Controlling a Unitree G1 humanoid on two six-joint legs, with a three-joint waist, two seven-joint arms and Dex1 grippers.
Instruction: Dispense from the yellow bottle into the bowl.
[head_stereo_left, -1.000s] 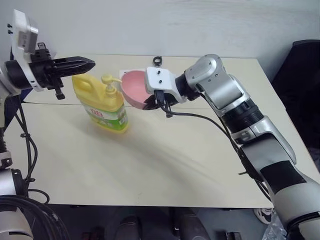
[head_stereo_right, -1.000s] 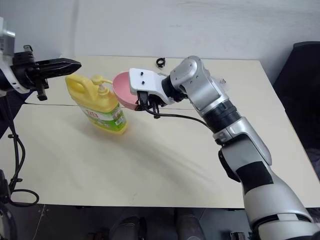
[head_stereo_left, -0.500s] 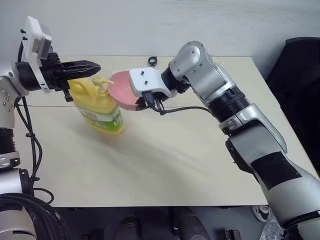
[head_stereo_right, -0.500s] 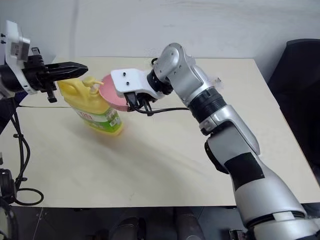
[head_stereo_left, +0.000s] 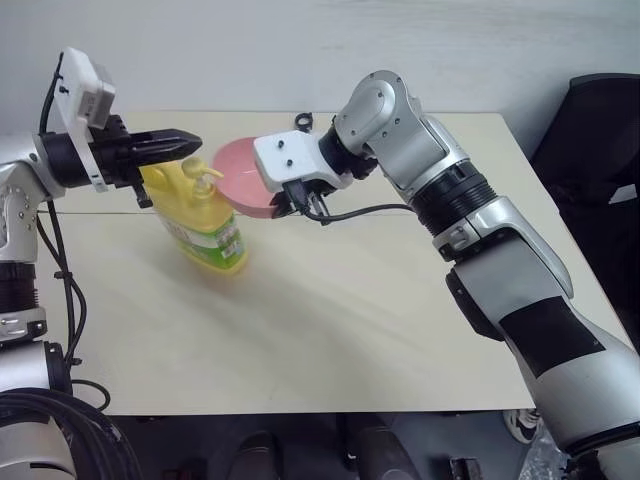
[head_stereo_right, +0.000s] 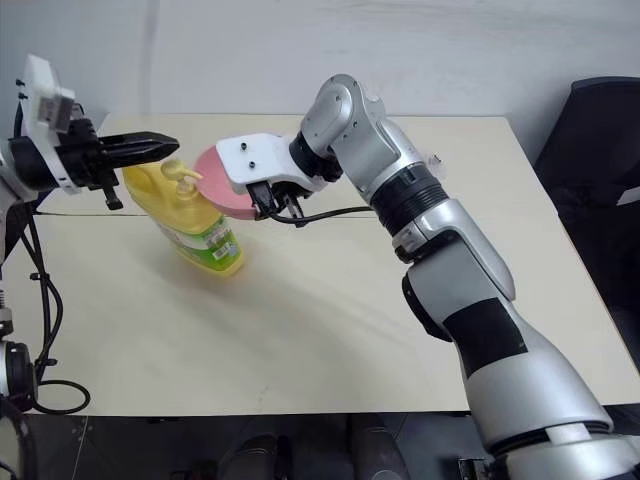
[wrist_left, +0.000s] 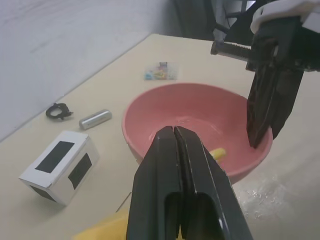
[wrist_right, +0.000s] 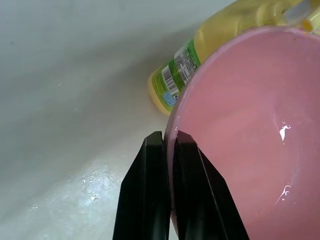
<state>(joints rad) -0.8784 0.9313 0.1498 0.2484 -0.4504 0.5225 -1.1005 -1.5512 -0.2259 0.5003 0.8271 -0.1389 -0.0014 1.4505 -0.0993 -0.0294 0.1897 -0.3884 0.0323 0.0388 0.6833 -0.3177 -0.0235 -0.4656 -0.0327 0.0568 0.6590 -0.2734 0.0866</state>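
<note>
One yellow bottle (head_stereo_left: 205, 222); one bowl (head_stereo_left: 238, 176) pinched by right end effector (wrist_right: 169, 150); left end effector (head_stereo_left: 188, 142) pressed together.

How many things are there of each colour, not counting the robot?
Yellow: 1, the yellow bottle
Pink: 1, the bowl
White and black: 1, small box
Silver: 1, little cylinder
Black: 1, small clip
Multicoloured: 1, little packet
Total: 6

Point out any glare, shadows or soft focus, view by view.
Right wrist view: white glints inside the bowl, a shiny patch on the table, near fingers soft. Left wrist view: close fingers blurred, glare on the table beside the bowl. Left eye view: soft shadow right of the yellow bottle.
</note>
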